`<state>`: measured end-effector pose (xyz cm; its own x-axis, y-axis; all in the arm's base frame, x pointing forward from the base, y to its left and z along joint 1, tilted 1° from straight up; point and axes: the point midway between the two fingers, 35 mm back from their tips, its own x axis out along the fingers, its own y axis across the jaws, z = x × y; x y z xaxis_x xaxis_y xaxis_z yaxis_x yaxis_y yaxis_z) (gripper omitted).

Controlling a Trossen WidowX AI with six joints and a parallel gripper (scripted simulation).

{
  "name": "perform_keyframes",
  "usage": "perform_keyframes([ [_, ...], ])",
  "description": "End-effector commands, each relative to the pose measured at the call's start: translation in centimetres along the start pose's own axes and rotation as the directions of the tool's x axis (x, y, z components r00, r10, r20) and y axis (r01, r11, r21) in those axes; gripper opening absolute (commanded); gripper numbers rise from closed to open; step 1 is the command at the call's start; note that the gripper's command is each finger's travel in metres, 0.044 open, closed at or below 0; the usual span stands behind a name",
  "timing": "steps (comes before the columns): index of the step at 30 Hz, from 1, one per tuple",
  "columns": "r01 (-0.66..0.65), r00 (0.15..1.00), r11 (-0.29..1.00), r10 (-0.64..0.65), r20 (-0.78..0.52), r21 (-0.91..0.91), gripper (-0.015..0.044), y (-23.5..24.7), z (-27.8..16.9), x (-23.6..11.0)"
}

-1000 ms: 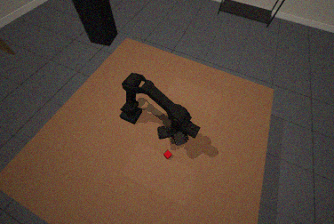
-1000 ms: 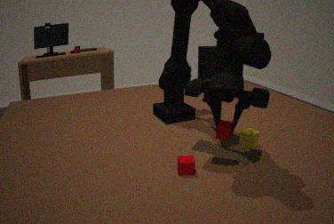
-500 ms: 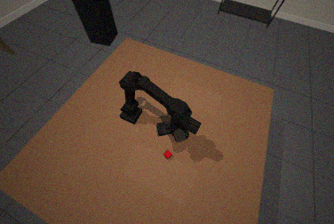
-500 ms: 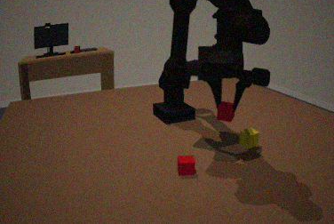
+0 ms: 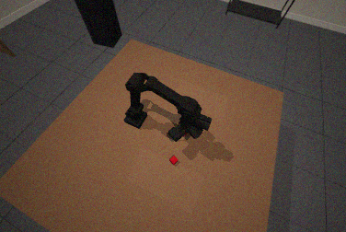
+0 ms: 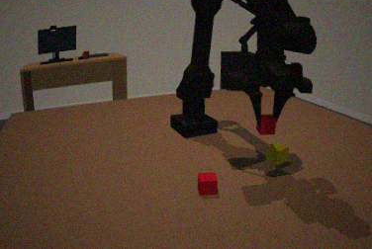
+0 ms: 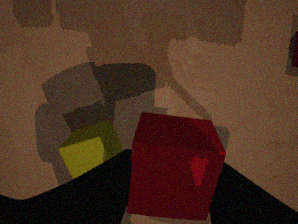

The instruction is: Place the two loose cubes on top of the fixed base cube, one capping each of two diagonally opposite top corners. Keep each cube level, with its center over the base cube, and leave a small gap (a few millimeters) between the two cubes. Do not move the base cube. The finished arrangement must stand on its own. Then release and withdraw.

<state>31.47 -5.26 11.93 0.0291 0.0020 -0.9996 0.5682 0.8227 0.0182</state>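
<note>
— Nearest item?
— Loose red cube [image 6: 208,183], on the mat.
— Next?
— Yellow base cube [image 6: 278,153]; top bare.
— Beyond?
— Gripper [image 6: 267,119] pinched a second red cube [image 6: 266,124], carried aloft. Likely first placement; it needed lowering level onto one corner.

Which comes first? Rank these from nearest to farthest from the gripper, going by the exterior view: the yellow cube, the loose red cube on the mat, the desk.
1. Yellow cube: just below the gripper, slightly to its right.
2. Loose red cube: on the mat, lower left of it.
3. Desk: far left, by the back wall.
</note>
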Motion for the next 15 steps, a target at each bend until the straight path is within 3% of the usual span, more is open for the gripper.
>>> perform_keyframes([
  [1,-0.004,1.0,0.981,0.002,-0.008,-0.193,0.0105,1.3,-0.7,0.6],
  [8,-0.008,1.0,0.879,0.004,-0.009,-0.476,0.0105,3.3,-1.6,1.2],
  [15,-0.012,1.0,0.698,0.006,-0.01,-0.716,0.0105,5.2,-2.8,1.9],
])
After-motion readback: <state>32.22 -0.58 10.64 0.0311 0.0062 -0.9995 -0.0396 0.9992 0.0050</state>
